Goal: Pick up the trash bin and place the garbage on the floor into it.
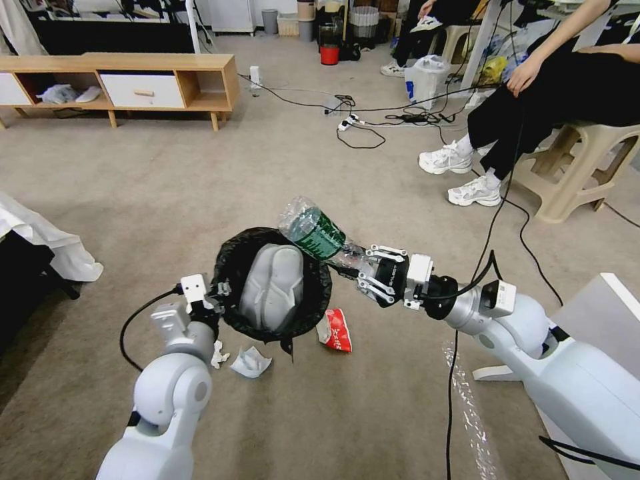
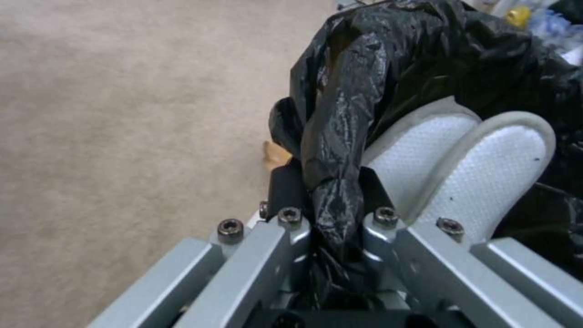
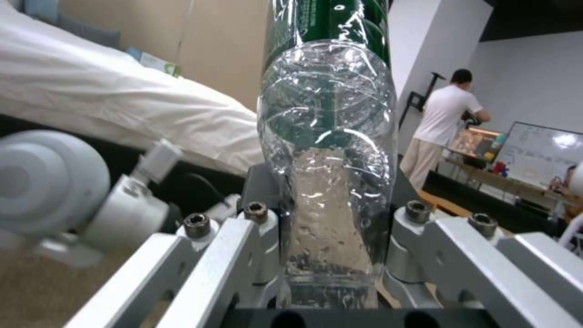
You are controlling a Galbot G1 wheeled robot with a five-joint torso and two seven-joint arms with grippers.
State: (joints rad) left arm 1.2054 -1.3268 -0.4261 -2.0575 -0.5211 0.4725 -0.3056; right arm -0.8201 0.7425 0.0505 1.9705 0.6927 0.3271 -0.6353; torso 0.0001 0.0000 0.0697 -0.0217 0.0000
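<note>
Right fingers [image 1: 360, 270] clamping bottle [image 1: 313, 232] over bin [image 1: 230, 300]; left fingers [image 1: 217, 293] pinching rim.

place: lab room staged as a home | floor: beige carpet [image 1: 200, 173] strewn with cables [image 1: 373, 120], upper centre | furniture: low wooden TV cabinet [image 1: 133, 83], upper left; white-sheeted bed [image 3: 121, 109] | background: whiteboard [image 3: 544, 150] and cluttered desk, right of the right wrist view
</note>
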